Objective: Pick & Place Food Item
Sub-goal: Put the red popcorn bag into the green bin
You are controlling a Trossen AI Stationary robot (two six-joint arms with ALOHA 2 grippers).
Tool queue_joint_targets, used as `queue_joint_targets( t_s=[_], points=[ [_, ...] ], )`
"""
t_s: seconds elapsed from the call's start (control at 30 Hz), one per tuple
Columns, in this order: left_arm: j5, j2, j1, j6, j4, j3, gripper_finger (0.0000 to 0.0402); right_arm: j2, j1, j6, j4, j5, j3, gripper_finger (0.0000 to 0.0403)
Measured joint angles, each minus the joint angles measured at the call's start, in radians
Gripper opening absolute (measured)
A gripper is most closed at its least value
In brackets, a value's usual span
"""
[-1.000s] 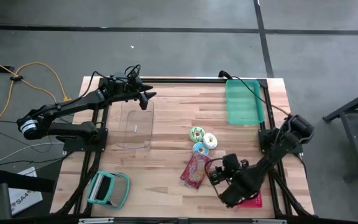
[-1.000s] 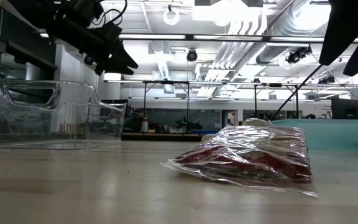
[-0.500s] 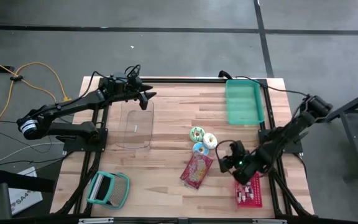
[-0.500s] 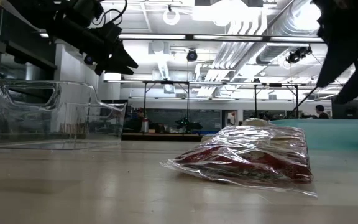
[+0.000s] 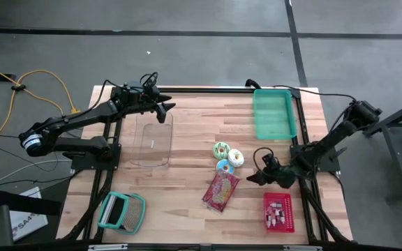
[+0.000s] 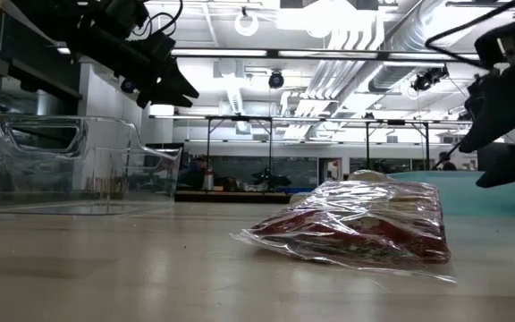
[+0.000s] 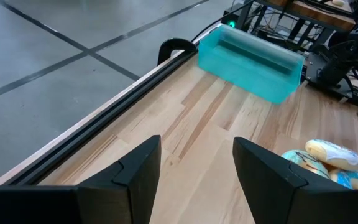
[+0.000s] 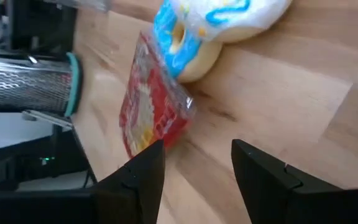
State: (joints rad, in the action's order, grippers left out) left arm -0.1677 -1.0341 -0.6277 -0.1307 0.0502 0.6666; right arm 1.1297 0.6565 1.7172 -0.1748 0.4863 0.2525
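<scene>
Red snack bag: a clear-wrapped red food packet [image 5: 220, 192] lies flat on the wooden table [image 5: 187, 132], toward the near edge, not held by anything.
Doughnuts: three iced rings [image 5: 227, 157] sit bunched just beyond the packet, the nearest one touching or almost touching its upper end.
Right gripper: the right gripper [image 5: 251, 178] hangs low just beside the packet's right edge and the doughnuts, fingers parted and empty; its wrist view looks past both fingers at the packet and a doughnut.
Left gripper: the left gripper [image 5: 166, 110] waits high over the far rim of the clear bin [image 5: 151, 141], fingers apart, holding nothing.
Progress: nothing has been picked yet, judging by every food item lying on the wood and the clear bin showing nothing inside; the grasp, the carry and the drop are all left. Which container is the goal I cannot tell.
Other containers: a teal tray [image 5: 273, 113] stands at the far right corner; a red tray [image 5: 279, 213] of small items sits near the right gripper's arm; a teal-framed mesh basket [image 5: 122, 213] lies at the near left corner.
Open room: bare wood runs between the packet and the clear bin, so a carry leftward looks clear.
Edges: the packet is well in from the table's near edge; the black frame rail [image 7: 110, 130] borders the far side.
</scene>
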Motion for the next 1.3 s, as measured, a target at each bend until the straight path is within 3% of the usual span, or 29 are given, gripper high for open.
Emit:
queue_joint_targets(
  t_s=[0.13,0.77,1.03,1.3],
  points=[
    [0.000,0.000,0.000,0.000,0.003,0.000,0.0195,-0.001,-0.043,-0.053,-0.129,-0.053,-0.055,0.0174],
    [0.000,0.000,0.000,0.003,0.004,0.000,0.0195,0.009,-0.201,-0.013,-0.181,-0.358,-0.057,0.0174],
    [0.000,0.000,0.000,0.003,0.003,0.000,0.0195,0.053,-0.234,-0.012,-0.188,-0.366,-0.057,0.0174],
    [0.000,0.000,0.000,0.002,0.003,0.000,0.0195,0.194,-0.256,-0.037,-0.355,-0.391,-0.057,0.0174]
  ],
)
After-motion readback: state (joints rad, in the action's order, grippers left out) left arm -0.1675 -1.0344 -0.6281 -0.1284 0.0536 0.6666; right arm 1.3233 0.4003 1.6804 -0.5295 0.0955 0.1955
